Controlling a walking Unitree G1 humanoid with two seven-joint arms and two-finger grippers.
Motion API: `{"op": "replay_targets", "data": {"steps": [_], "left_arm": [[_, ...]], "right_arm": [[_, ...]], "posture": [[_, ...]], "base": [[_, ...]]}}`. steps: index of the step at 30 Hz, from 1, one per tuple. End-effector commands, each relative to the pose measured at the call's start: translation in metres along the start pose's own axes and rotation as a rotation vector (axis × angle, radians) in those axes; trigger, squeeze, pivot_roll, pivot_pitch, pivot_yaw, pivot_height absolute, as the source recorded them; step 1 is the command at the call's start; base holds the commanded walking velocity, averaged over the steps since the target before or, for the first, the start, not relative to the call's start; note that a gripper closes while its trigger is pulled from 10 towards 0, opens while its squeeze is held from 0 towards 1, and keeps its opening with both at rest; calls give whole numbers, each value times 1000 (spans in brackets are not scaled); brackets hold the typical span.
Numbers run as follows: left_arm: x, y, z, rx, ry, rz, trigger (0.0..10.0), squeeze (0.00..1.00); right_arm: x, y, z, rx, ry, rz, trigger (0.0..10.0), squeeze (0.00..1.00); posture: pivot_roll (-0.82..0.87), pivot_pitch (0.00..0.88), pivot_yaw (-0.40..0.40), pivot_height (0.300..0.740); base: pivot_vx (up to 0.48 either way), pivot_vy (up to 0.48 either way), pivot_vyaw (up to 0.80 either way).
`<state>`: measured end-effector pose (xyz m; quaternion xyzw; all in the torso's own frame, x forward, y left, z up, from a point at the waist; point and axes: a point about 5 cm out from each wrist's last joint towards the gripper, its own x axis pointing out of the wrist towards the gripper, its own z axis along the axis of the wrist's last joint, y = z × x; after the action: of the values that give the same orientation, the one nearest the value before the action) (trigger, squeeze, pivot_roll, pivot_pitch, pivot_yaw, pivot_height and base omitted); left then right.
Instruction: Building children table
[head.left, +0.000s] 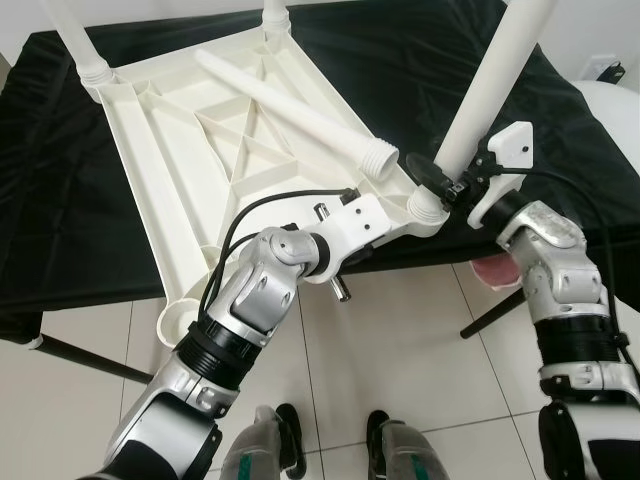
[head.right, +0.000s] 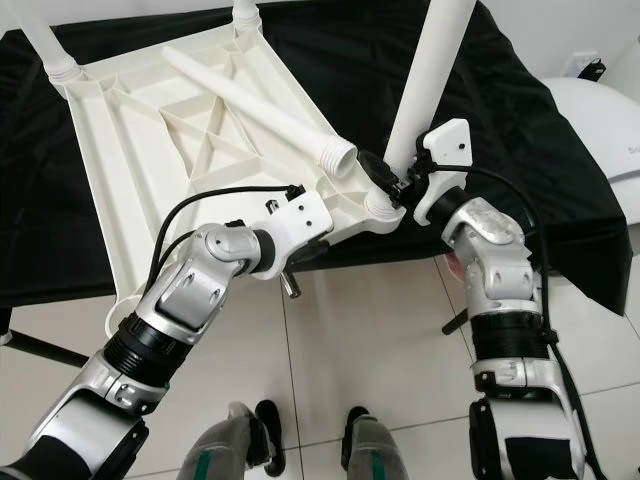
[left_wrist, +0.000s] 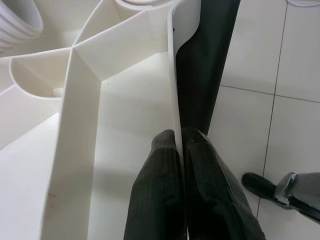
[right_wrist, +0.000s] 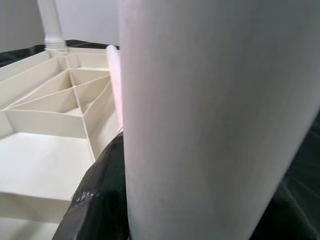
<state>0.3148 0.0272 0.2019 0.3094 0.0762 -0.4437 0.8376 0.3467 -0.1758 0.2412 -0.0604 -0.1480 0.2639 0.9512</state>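
On the black-draped desk (head.left: 60, 200) the white tabletop (head.left: 180, 170) lies upside down. Left tool (left_wrist: 179, 150) pinches its near rim. Right tool (head.left: 440, 180) clamps an upright leg (head.left: 490, 80) at the 3 o'clock corner; a loose leg (head.left: 290, 110) lies pointing 10 o'clock to 4.

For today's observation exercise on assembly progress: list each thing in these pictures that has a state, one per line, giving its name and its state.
Table top: upside down on the black cloth, ribs up.
Loose leg: lying across the ribs, not fitted.
Near-right leg: standing in its corner socket.
Near-left socket: no leg in it.
Left gripper: shut on the table top's rim.
Right gripper: shut on the near-right leg.
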Motion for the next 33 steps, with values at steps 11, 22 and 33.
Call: {"op": "replay_targets", "data": {"steps": [11,22,33], "left_arm": [[-2,7,7,30,-18,88,10000,0],[-2,6,7,28,-19,86,10000,0],[-2,5,8,29,-20,84,10000,0]], "right_arm": [[4,16,11,89,-66,-190,10000,0],[12,36,9,149,-44,-362,10000,0],[19,54,4,118,9,-574,10000,0]], "posture": [[-148,205,35,740],[-148,206,34,740],[-141,197,28,740]], "base": [[0,0,0],[0,0,0],[0,0,0]]}}
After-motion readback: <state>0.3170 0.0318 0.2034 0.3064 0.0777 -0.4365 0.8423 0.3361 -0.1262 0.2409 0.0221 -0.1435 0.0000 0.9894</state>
